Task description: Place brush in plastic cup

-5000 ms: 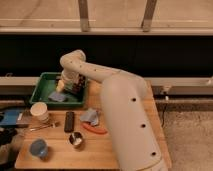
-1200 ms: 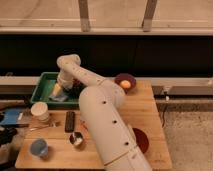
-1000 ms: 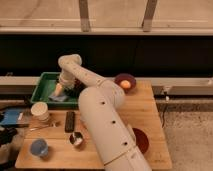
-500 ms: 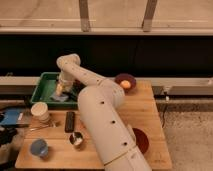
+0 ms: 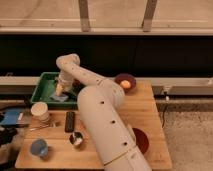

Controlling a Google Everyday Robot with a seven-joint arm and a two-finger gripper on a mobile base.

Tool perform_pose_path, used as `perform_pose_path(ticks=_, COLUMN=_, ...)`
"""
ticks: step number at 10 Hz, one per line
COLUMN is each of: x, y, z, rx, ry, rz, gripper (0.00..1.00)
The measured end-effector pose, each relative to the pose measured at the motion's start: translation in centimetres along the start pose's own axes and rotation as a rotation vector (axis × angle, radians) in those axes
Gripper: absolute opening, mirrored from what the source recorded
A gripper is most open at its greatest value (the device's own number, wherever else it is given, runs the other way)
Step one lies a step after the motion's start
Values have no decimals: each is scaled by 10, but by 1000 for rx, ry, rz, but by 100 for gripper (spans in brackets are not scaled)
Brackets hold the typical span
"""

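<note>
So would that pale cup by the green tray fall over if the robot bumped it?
Maybe: the pale cup stands upright and fairly tall, so a shove could tip it. It looks plastic, so probably light. The gripper is in the green tray, not touching it.

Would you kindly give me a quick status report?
Gripper shut, down inside green plastic tray. Small dark brush: hold unconfirmed. Nothing visibly blocking.

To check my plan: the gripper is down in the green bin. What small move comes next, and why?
Probably a short lift straight up: the gripper is shut low inside the green bin, and what it holds is hidden; rising above the rim would show it.
</note>
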Motion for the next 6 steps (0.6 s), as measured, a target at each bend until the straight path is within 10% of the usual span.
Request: perform_pose_path(ticks=6, x=-1, y=4, z=-39, rx=36, ry=-40, rz=-26, gripper=0)
